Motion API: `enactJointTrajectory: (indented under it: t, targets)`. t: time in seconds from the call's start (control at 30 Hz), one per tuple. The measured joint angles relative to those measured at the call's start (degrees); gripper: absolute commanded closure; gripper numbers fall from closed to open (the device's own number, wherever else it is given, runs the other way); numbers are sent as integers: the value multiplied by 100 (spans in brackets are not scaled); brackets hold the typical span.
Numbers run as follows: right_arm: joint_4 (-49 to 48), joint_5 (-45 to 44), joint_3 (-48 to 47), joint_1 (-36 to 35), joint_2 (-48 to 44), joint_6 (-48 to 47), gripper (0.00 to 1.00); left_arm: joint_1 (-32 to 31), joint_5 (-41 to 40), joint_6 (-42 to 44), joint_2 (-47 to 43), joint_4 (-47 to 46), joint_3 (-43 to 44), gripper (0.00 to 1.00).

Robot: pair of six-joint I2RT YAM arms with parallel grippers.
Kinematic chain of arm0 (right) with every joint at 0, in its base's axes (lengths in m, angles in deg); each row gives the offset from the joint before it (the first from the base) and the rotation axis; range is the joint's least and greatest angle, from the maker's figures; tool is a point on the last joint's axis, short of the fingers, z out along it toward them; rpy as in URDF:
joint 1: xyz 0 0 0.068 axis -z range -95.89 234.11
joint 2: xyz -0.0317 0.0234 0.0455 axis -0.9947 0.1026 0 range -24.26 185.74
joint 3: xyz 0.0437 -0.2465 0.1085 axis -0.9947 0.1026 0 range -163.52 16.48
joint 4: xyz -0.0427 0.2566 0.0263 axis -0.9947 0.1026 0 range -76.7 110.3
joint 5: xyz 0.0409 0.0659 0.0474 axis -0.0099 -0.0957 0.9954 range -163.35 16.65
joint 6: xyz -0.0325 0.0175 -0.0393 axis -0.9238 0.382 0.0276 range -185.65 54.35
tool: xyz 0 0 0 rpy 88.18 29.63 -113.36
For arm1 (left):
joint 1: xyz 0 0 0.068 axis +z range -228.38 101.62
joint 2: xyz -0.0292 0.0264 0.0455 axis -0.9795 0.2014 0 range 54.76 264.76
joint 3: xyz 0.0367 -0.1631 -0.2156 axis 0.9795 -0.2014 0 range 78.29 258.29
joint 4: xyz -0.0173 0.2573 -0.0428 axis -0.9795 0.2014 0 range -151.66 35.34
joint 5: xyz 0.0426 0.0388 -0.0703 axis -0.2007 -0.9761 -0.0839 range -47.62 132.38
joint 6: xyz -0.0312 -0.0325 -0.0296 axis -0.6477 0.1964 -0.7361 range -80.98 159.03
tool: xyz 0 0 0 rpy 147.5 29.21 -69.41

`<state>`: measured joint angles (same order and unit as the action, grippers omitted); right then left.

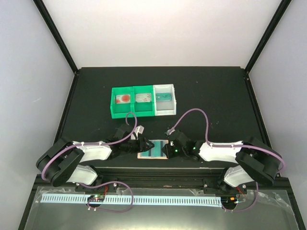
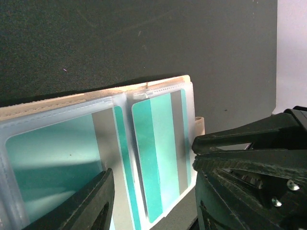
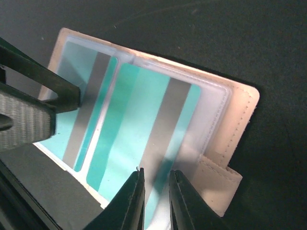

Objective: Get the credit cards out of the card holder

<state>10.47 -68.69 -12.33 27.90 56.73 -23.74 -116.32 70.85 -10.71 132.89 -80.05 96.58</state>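
1. On the dark table (image 1: pixel 96 96), just in front of the two arm bases, the card holder (image 3: pixel 242 112) lies opened flat with its clear sleeves (image 3: pixel 216 103) facing up.
2. The credit cards (image 3: pixel 139 124) are two teal cards with grey stripes. They sit side by side in those sleeves, and neither looks drawn out.
3. The step in hand looks like the first pull, with one arm steadying the holder while the other works at a card.
4. The right gripper (image 3: pixel 156 184) has its jaws drawn close with only a narrow slit between them. Its tips sit at the near edge of the card beside the side tab (image 3: pixel 220 184). I cannot tell whether they pinch the card or only rest above it.
5. The left gripper (image 2: pixel 151 191) has its jaws about half open and released, clasping nothing. In the right wrist view, one finger tip lies over the other sleeve, apparently pinning the holder down.
6. The next move calls for a firm hold on the card edge alone, not the sleeve. The card should then be drawn straight along the pocket toward its open side while the left arm keeps the holder from sliding or lifting.
7. A green-and-white tray (image 1: pixel 117 103) stands well behind the holder. Its contents are too small to make out.
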Motion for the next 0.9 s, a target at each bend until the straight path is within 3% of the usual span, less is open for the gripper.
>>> enactJointTrajectory:
  t: [0.2,0.5,0.9]
  targets:
    - [-59,-50,15,-2,184,66,87,0,4,-101,4,-120,-55,51]
    - [-319,-81,153,-2,184,170,87,-66,184,-603,492,-1119,-225,55]
    - [-546,-92,267,-2,177,212,87,-90,256,-774,817,-1388,-142,70]
